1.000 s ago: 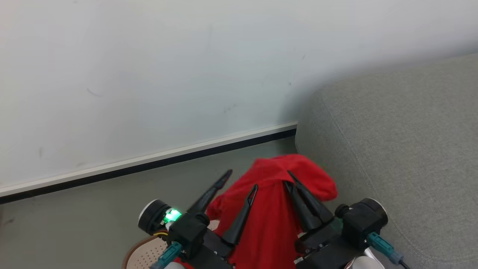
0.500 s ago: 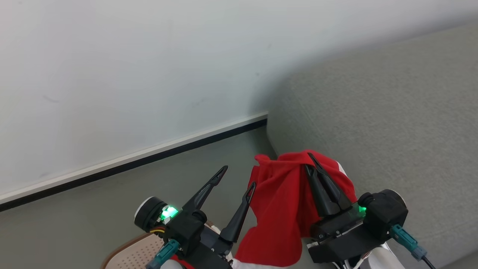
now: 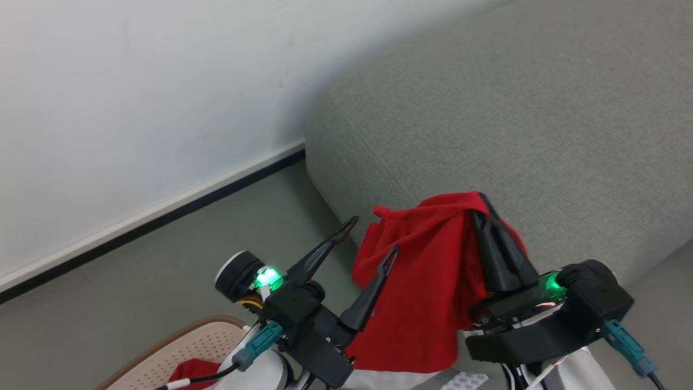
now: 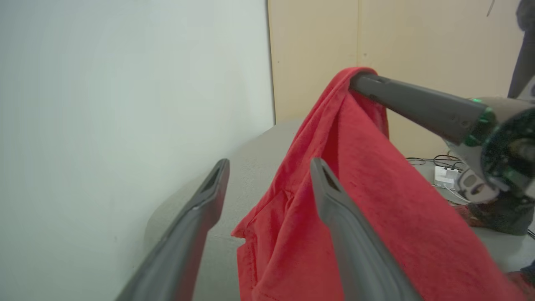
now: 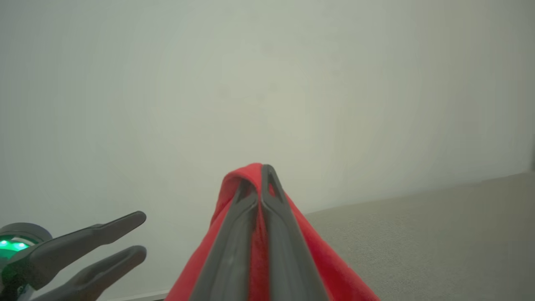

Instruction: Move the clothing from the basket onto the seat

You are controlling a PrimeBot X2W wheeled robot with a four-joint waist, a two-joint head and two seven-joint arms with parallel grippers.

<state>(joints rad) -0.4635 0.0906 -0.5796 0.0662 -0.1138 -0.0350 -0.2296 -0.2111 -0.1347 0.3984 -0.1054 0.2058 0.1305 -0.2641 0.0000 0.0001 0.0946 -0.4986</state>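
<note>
While right gripper (image 3: 481, 206) pinches red garment (image 3: 427, 281) by bunched top fold, cloth hangs just beside grey sofa cushion (image 3: 487, 108); left gripper (image 3: 374, 235) gapes wide, gripping nothing. Fabric likely light, limp: take gathered folds.

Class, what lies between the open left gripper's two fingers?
Nothing: in the left wrist view the gap of the left gripper is bare, the seat behind it. The red garment hangs beside it, pinched by the right gripper.

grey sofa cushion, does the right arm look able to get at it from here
Probably yes: the right gripper, shut on the bright red fabric garment, hangs right by the large light grey fabric sofa cushion, with nothing between them.
</note>
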